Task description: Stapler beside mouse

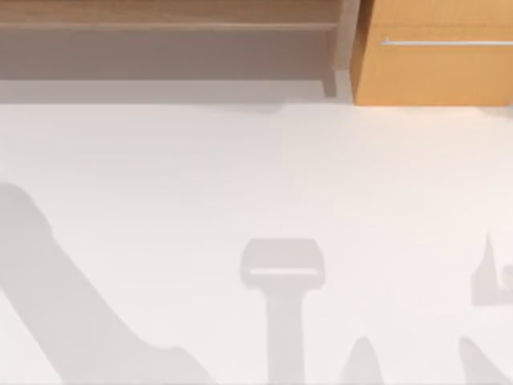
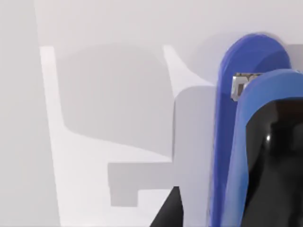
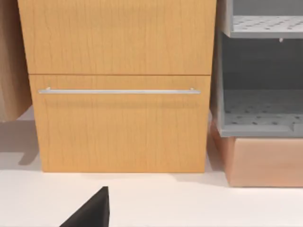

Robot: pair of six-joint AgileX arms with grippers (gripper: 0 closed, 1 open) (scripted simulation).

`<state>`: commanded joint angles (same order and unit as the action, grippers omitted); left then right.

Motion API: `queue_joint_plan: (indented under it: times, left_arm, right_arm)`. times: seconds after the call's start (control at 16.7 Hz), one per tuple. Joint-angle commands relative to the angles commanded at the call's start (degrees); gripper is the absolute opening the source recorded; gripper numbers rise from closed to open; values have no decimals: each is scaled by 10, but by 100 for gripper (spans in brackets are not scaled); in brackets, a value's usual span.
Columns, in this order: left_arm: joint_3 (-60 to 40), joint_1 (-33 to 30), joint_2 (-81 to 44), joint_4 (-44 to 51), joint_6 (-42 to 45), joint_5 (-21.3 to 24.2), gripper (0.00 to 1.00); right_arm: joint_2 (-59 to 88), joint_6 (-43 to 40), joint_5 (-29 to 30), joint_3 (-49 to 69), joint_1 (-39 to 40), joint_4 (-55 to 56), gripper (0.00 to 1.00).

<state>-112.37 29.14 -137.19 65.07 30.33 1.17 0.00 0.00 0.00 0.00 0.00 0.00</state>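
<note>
White tabletop (image 1: 240, 176); wooden drawer cabinet (image 1: 433, 64) at back right; end effector states unclear.

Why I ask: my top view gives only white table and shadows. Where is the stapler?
Observer: The left wrist view has the stapler close up, bright blue, against the white table.
Operator: Is it gripped?
Observer: Cannot tell; a glossy black part sits against its blue edge.
Operator: And the right arm's camera?
Observer: It faces the wooden drawer cabinet, with a grey shelf rack beside it.
</note>
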Motion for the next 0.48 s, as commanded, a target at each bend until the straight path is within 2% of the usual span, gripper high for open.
queue_joint_plan:
  times: [0.12, 0.48]
  left_arm:
    - [0, 0, 0, 0, 0, 0, 98]
    - [0, 0, 0, 0, 0, 0, 100]
  right_arm:
    - [0, 0, 0, 0, 0, 0, 100]
    - [0, 0, 0, 0, 0, 0, 100]
